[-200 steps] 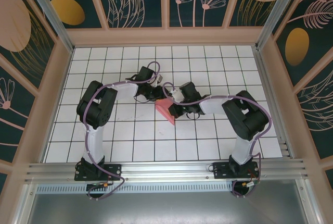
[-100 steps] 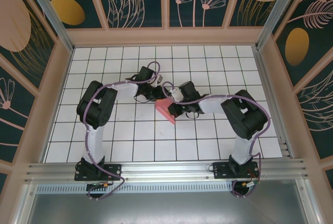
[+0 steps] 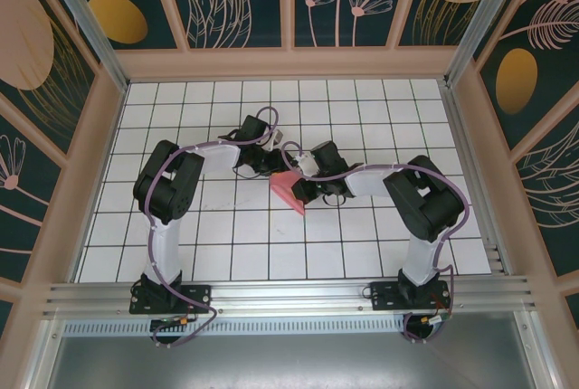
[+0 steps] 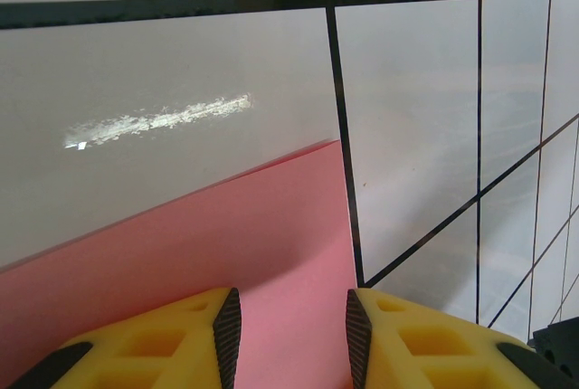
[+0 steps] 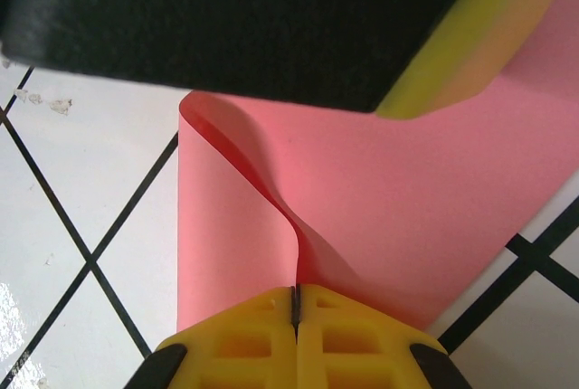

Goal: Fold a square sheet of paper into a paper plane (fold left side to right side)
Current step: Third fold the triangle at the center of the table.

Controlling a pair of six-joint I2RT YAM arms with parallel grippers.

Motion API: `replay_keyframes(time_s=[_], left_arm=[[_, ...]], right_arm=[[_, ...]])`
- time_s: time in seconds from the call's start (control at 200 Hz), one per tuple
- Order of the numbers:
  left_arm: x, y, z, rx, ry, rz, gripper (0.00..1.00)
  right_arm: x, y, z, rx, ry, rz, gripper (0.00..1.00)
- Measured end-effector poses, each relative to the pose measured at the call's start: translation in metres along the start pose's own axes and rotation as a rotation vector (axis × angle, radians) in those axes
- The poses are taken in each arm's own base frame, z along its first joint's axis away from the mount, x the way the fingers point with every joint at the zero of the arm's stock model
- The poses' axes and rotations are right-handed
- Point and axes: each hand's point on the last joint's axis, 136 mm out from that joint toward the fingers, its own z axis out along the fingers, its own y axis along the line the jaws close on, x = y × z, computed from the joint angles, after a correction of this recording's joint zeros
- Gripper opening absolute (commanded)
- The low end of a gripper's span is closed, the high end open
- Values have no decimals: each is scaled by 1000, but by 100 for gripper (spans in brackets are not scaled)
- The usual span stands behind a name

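Pink paper (image 5: 362, 199) pinched in right gripper (image 5: 295, 297).

1. The right arm (image 3: 422, 197) has swung its elbow slightly to the left, toward the middle of the table.
2. The near tip of the square sheet of paper (image 3: 291, 194) has drawn back a little and now ends slightly farther from the arm bases.

I can read no text, label, brand or number from here: the wall panels (image 3: 235, 0) carry painted leaves and flowers, the tabletop (image 3: 226, 253) plain black grid lines.
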Motion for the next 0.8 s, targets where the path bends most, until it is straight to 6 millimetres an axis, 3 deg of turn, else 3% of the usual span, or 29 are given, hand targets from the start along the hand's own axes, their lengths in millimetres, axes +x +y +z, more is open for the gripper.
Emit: replay_keyframes(time_s=[0.801], left_arm=[[0, 0, 0, 0, 0, 1, 39]], right_arm=[[2, 6, 0, -7, 5, 9, 0]])
